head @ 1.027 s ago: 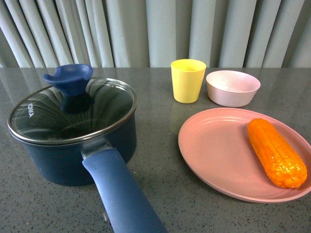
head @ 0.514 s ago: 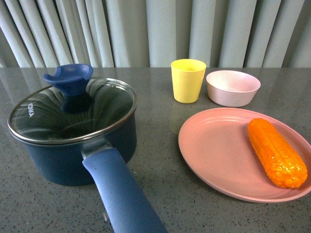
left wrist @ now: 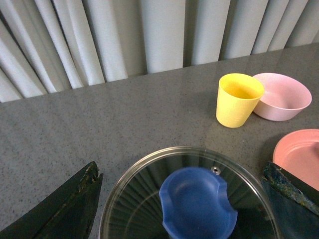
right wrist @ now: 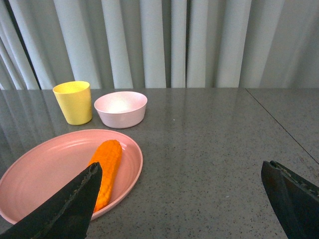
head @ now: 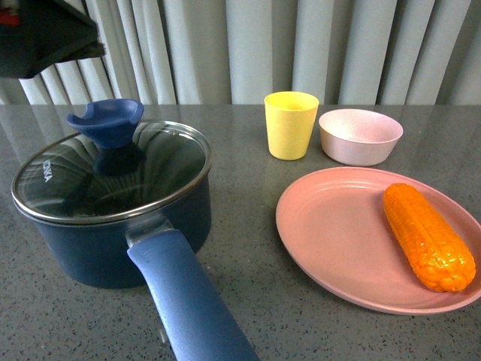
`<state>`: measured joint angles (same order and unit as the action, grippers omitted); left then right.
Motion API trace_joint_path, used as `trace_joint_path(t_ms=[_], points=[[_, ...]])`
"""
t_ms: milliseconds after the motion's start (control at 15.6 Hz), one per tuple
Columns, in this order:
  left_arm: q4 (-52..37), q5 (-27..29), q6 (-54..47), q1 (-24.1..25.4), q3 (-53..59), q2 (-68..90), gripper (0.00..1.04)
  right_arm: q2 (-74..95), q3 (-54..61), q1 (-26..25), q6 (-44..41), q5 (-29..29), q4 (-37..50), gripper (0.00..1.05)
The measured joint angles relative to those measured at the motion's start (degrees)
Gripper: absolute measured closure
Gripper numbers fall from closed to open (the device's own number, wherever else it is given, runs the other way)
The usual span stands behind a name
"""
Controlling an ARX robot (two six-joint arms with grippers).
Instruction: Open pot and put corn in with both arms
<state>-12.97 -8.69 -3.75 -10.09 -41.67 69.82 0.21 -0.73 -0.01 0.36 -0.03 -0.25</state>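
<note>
The navy pot (head: 113, 226) stands at the table's left, its glass lid (head: 158, 162) on and its long blue handle (head: 188, 301) pointing toward me. A dark part of my left arm (head: 41, 37) shows above the pot's far left. In the left wrist view my left gripper (left wrist: 180, 169) hangs open above the lid (left wrist: 134, 199), a finger on either side of the blue knob (left wrist: 197, 204), touching nothing. The orange corn (head: 428, 235) lies on the pink plate (head: 331, 233). My right gripper (right wrist: 179, 169) is open over bare table, apart from the corn (right wrist: 105, 167).
A yellow cup (head: 291, 124) and a small pink bowl (head: 359, 135) stand behind the plate, near the grey curtain. In the right wrist view the cup (right wrist: 73, 102) and bowl (right wrist: 121, 108) sit beyond the plate (right wrist: 45, 169).
A dark part of my left arm has come into the front view at the top left. Pot, lid, corn and dishes have not moved.
</note>
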Motion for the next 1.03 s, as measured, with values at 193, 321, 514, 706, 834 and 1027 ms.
trace_joint_path(t_ms=[193,321,514,706,834,1027], points=[[11.1,3.4,-4.2,-1.9,-9.8,7.5,0.07,0.0,0.0,0.0,0.0,0.0,0.0,0.06],[15.1,4.7,-4.9,-1.3,-12.1,10.4,0.07,0.0,0.0,0.0,0.0,0.0,0.0,0.06],[17.7,4.6,-5.0,-0.7,-13.7,12.6,0.07,0.0,0.0,0.0,0.0,0.0,0.0,0.06],[19.0,0.4,-2.6,-0.4,-14.2,13.4,0.07,0.0,0.0,0.0,0.0,0.0,0.0,0.06],[19.0,-1.6,-1.6,-0.5,-14.3,13.4,0.07,0.0,0.0,0.0,0.0,0.0,0.0,0.06],[19.1,-2.2,-1.0,-1.2,-14.4,13.4,0.07,0.0,0.0,0.0,0.0,0.0,0.0,0.06]])
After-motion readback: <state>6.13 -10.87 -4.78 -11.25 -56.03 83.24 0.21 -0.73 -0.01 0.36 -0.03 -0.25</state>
